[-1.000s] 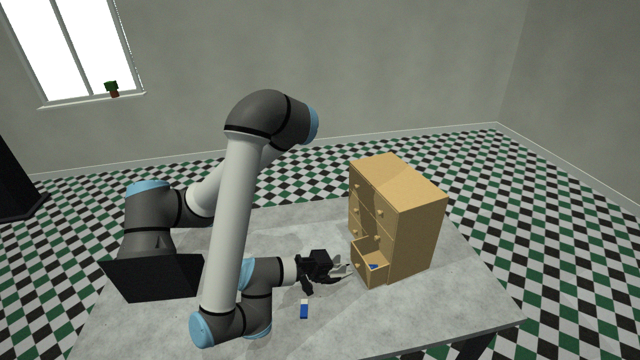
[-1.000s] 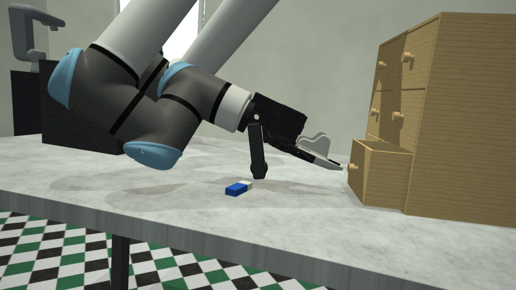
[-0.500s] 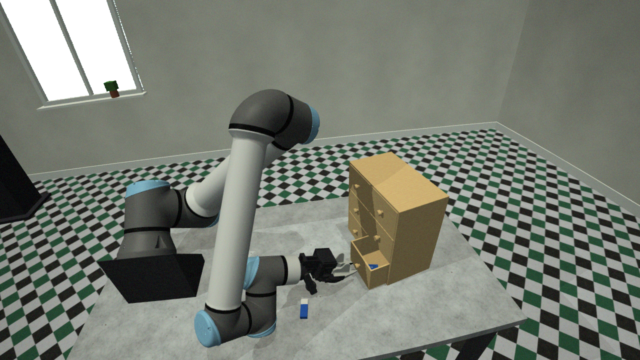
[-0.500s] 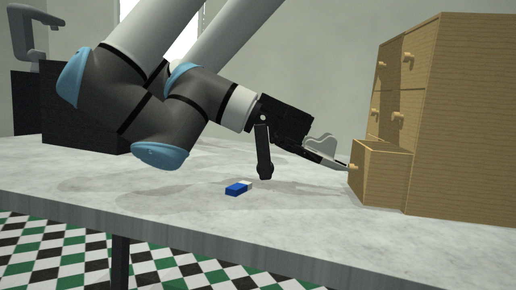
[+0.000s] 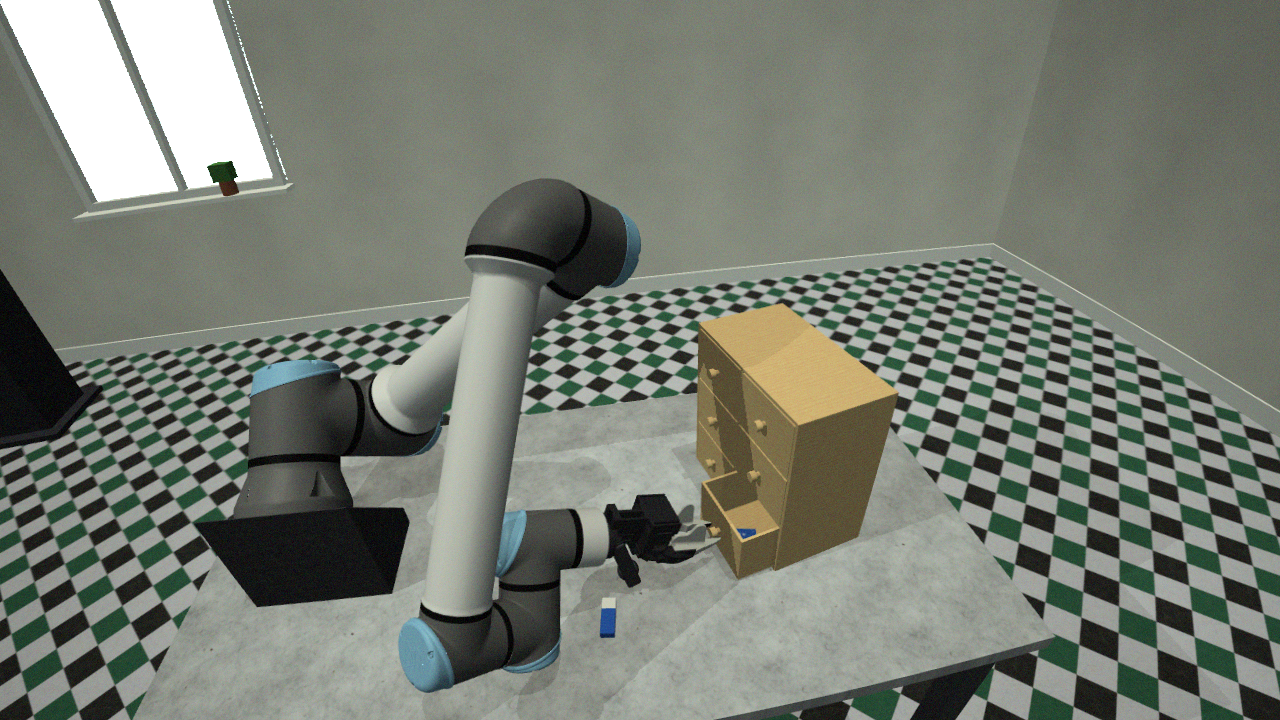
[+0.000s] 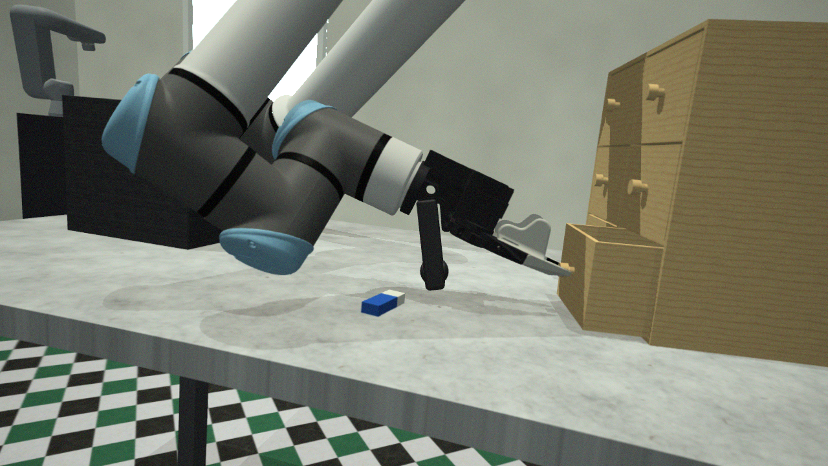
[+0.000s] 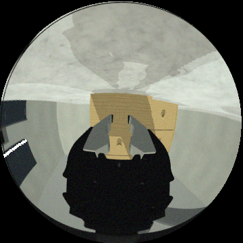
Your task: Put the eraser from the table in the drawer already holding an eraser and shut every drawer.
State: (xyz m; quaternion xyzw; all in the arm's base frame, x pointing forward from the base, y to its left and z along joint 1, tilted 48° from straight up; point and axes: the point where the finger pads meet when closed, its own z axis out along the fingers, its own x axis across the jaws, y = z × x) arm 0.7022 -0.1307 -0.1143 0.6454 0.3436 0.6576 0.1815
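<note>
The blue and white block eraser [image 5: 608, 619] [image 6: 380, 304] lies flat on the gray stone-look table [image 5: 805, 644] [image 6: 491, 371] [image 7: 135, 34], nr side, left of the tan wood chest [image 5: 832, 483] [image 6: 746, 191] [image 7: 169, 118]. The chest's bot. near drawer [image 5: 756, 559] [image 6: 622, 283] [image 7: 118, 101] is part out, w/ a small blue thing [image 5: 746, 532] inside, partly hid. The black gripper w/ gray fingers [image 5: 713, 531] [image 6: 563, 269] is a bit spread, tips by that drawer's round wood knob [image 5: 715, 531] [image 6: 568, 266], not pinching. The mark on the arm's lt. blue cap [image 5: 425, 653] [image 6: 266, 249] is too tiny to read.

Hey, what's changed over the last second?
The gripper has moved forward toward the chest, bringing its fingertips to the open drawer's knob. I can't tell whether it grips the knob. The drawer, the chest and both erasers, one on the table, one in the drawer, look unmoved.
</note>
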